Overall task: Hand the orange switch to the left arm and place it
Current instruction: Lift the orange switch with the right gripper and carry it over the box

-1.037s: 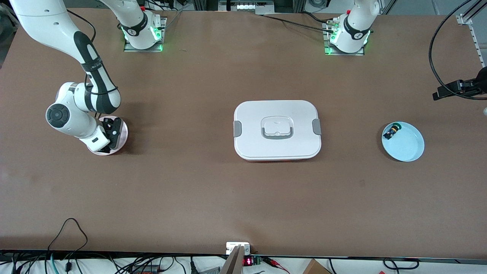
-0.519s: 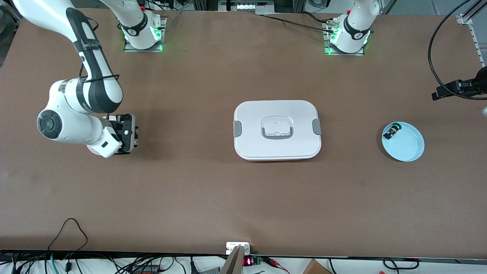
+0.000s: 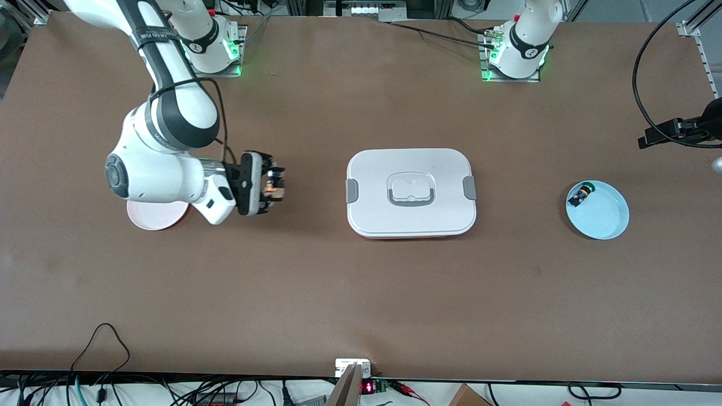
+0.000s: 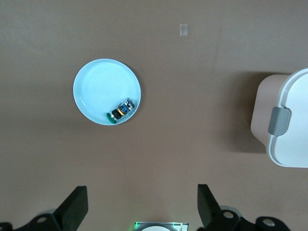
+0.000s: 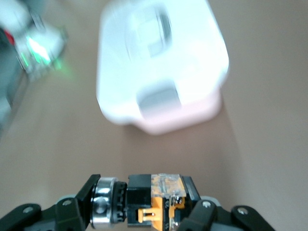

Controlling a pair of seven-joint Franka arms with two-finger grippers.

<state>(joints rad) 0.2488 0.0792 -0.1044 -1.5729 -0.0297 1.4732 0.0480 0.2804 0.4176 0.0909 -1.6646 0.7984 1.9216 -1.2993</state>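
Note:
My right gripper (image 3: 274, 186) is shut on the orange switch (image 3: 276, 192) and holds it above the table between a pink plate (image 3: 152, 216) and the box (image 3: 410, 192). In the right wrist view the switch (image 5: 155, 198) lies crosswise between the fingers (image 5: 77, 208), its silver-ringed black button toward one finger and its orange base toward the other, with the box (image 5: 159, 62) ahead. My left gripper (image 4: 142, 208) is open and empty, high over the table near a blue plate (image 4: 98, 86); it shows at the right edge of the front view. The box's end (image 4: 291, 125) also shows in the left wrist view.
The blue plate (image 3: 608, 219) at the left arm's end holds a small black switch with a green cap (image 3: 581, 195), also seen in the left wrist view (image 4: 120, 111). My left gripper, with a cable (image 3: 677, 131), juts over that table end. Cables lie along the near edge.
My right gripper rose from the pink plate with the orange switch and swung toward the box. The pink plate is now uncovered. The box and the blue plate stayed put.

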